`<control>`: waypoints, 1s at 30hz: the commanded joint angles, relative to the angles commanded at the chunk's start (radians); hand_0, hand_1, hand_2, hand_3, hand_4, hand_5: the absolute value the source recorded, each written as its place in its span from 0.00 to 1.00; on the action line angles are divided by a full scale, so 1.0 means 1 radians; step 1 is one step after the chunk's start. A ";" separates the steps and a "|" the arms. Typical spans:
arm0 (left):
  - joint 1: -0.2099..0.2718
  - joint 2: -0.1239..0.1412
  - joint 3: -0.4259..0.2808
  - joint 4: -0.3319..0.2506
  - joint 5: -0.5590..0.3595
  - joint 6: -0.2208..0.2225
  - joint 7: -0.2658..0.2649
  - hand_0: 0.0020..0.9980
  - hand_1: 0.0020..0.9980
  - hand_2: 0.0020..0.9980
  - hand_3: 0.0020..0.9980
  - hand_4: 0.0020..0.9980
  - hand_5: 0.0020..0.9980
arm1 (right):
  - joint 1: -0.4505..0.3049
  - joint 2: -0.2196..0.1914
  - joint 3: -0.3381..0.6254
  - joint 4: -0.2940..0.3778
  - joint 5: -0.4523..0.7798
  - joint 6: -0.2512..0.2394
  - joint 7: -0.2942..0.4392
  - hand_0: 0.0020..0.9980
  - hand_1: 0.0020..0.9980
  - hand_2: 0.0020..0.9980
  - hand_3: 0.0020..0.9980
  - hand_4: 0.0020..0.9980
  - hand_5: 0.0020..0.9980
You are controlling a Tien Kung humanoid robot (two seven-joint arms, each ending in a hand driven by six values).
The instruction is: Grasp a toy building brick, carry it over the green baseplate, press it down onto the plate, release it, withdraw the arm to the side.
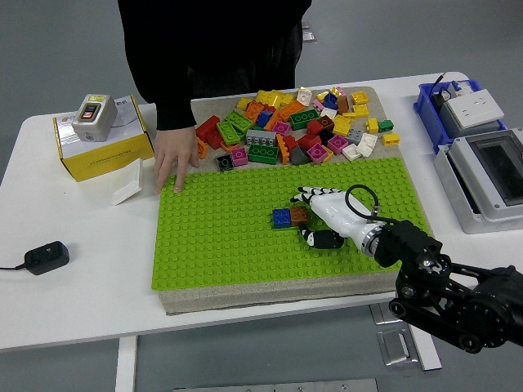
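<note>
In the head view the right hand (324,214) lies low over the green baseplate (221,245), fingers open on either side of a brown brick (300,214) that sits on the plate, touching a blue brick (282,217) on its left. Loose bricks (294,126) are heaped on the mat beyond the plate's far edge. A person's hand (173,159) rests flat, fingertips on the plate's far left corner. A yellow box (102,139) stands on the table to the left.
</note>
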 joint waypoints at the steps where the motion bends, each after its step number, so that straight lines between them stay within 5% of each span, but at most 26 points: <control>1: 0.000 0.000 0.000 0.000 0.000 0.000 0.000 0.68 0.70 0.66 0.69 0.39 0.50 | 0.000 0.000 0.000 0.000 0.000 0.000 0.000 0.90 0.98 1.00 0.87 0.48 0.33; 21: 0.002 -0.002 0.004 0.000 -0.002 0.000 -0.003 0.68 0.70 0.66 0.68 0.38 0.49 | -0.010 -0.012 0.012 0.026 0.022 0.010 0.010 0.90 0.97 1.00 0.87 0.48 0.33; 30: 0.006 -0.003 0.003 0.000 -0.002 0.005 -0.010 0.67 0.69 0.64 0.67 0.36 0.48 | -0.036 -0.046 0.048 0.101 0.057 0.011 0.017 0.90 0.97 1.00 0.90 0.49 0.33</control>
